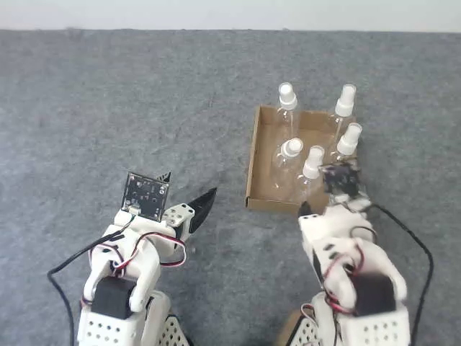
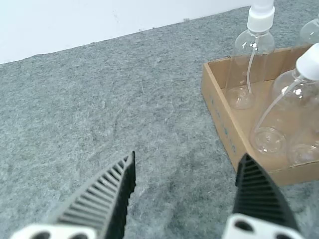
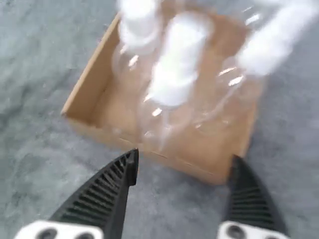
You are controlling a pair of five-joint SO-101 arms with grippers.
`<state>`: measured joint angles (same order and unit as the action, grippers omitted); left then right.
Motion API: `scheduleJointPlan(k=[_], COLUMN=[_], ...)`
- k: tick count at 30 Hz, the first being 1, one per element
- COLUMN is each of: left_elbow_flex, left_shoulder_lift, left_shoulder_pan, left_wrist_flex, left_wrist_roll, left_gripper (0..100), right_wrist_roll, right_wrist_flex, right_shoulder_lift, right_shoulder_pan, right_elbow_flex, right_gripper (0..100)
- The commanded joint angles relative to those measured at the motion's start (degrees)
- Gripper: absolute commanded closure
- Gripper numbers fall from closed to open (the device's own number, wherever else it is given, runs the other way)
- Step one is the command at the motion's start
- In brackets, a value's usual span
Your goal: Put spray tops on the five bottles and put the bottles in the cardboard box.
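– How did the left gripper (image 2: 188, 159) stand?
– Wide open and empty. Its black ridged fingers (image 2: 112, 191) were spread apart above the grey felt (image 1: 108, 101), well to the left of the cardboard box (image 1: 253, 155).

– And the right gripper (image 3: 184, 157)?
– Also spread wide, with nothing in its grasp. It hung just at the near edge of the box, by the near-right corner, and its jaws pointed at the bottles beyond.

– Where were the bottles (image 1: 287, 122)?
– All five clear ones stood upright inside the box. Two were along the far side and three were nearer, the nearest close to the right gripper but not touched by it.

– Did they have spray tops (image 1: 292, 148)?
– Each bottle carried a white one. From the left wrist view, thin dip tubes showed through the clear walls of two of them.

– And the box itself?
– It was a shallow open tray, flat on the felt, on the right half of the table.
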<state>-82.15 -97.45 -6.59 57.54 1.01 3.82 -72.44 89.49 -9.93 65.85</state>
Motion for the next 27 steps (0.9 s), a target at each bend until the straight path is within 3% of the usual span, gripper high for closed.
scheduleJointPlan(k=[1,6,14,19,27], left_elbow_flex=[0.7,1.0,1.2,-1.7,-14.2], left_shoulder_lift=[-0.4,-0.9,-7.2,-7.1,-6.9], left_shoulder_pan=[0.2,0.2,0.8,11.1,24.8], left_wrist_flex=[-1.1,-1.2,5.7,4.9,-8.0], left_wrist_roll=[0.4,0.4,0.4,0.4,0.4], left_gripper=[70,79,95,96,96], right_wrist_roll=[4.2,16.7,15.6,15.6,15.6], right_wrist_flex=[-1.8,-10.5,-7.0,-2.4,-1.6], right_shoulder_lift=[7.8,14.9,14.5,14.6,14.6], right_shoulder_pan=[4.2,7.5,15.6,16.7,16.8], right_elbow_flex=[-4.0,-4.0,5.3,13.8,20.0], right_gripper=[89.9,99.3,99.2,99.2,99.2])
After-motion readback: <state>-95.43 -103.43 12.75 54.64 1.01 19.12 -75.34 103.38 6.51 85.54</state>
